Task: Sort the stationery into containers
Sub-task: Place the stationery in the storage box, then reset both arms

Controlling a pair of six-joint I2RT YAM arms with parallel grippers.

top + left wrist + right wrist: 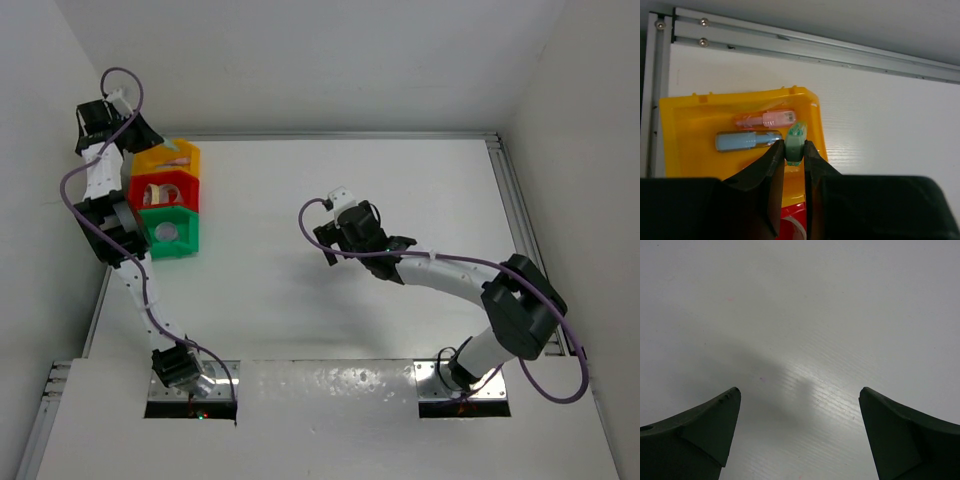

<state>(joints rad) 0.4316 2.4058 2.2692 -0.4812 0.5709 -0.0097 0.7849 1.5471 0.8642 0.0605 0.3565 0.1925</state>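
Three bins stand in a row at the table's left: yellow bin (172, 157), red bin (166, 190), green bin (170, 232). My left gripper (794, 148) is shut on a green stick (795, 141) and holds it over the yellow bin (690, 130), where a pink stick (765, 119) and a blue stick (746, 141) lie. A white tape roll (168, 232) lies in the green bin, and another roll (157, 193) sits in the red bin. My right gripper (799, 395) is open and empty over bare table, near the middle (335, 240).
An aluminium rail (805, 47) runs along the table's far edge just behind the yellow bin. Grey walls close in the table on the left, back and right. The red bin's rim (795, 220) shows below my left fingers.
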